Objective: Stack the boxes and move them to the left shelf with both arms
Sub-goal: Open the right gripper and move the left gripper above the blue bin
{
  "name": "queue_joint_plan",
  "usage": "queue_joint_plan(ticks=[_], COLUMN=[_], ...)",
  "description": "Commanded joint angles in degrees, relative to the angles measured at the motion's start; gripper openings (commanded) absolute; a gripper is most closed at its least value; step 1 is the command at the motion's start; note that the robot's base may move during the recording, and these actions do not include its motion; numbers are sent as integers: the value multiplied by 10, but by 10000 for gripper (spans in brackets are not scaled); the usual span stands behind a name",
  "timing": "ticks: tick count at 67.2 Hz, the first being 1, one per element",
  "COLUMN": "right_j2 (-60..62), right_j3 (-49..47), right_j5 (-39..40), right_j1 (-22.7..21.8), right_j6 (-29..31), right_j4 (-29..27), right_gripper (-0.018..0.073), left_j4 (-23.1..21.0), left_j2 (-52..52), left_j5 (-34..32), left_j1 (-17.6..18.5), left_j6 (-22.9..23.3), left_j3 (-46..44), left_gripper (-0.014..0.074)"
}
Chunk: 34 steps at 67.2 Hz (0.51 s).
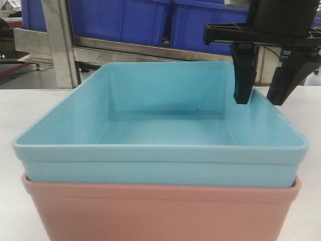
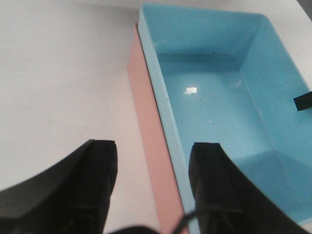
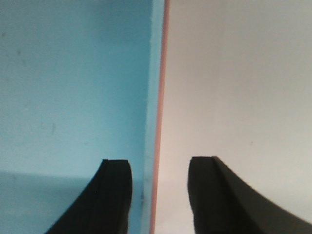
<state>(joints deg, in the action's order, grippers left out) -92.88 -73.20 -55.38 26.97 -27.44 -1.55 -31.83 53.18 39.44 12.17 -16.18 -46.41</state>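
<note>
The light blue box [image 1: 160, 135] sits nested inside the salmon pink box [image 1: 160, 213] on the white table. My right gripper [image 1: 261, 98] is open and straddles the stack's right rim, one finger inside the blue box and one outside. In the right wrist view the blue rim [image 3: 155, 97] and a thin pink edge [image 3: 161, 122] run between the open fingers. My left gripper [image 2: 153, 156] is open too, still away from the left wall of the pink box [image 2: 146, 112] and the blue box [image 2: 214, 97]. It does not show in the front view. The left shelf's steel frame [image 1: 60, 40] stands behind the table.
Dark blue ribbed bins [image 1: 145, 20] sit on the steel rack behind the table. White tabletop [image 1: 30, 108] stretches to either side of the stack, also seen as table [image 2: 58, 83] and as table [image 3: 234, 87].
</note>
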Motion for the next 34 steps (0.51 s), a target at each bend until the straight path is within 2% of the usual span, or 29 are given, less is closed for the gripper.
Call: queue_joint_plan(ticks=[1, 6, 15, 18, 21, 26, 34], right_j2=[29, 29, 29, 29, 29, 29, 29], right_j3=[-15, -15, -15, -15, -15, -15, -15], right_j5=[7, 7, 7, 8, 8, 8, 8], right_j1=[1, 1, 1, 1, 1, 1, 1], right_j6=[6, 5, 5, 5, 5, 5, 5], right_j4=[5, 2, -8, -10, -11, -12, -15], right_gripper=[380, 380, 380, 380, 380, 380, 380], left_j4=[-6, 44, 171, 224, 275, 311, 323], left_j2=[58, 108, 198, 223, 253, 297, 360], left_j5=[-34, -33, -25, -7, 37, 104, 178], left_j1=[38, 80, 162, 182, 201, 216, 222], left_j6=[58, 123, 236, 293, 344, 388, 392], left_j3=[-47, -76, -126, -150, -177, -220, -295], left_gripper=[249, 232, 227, 227, 228, 230, 231])
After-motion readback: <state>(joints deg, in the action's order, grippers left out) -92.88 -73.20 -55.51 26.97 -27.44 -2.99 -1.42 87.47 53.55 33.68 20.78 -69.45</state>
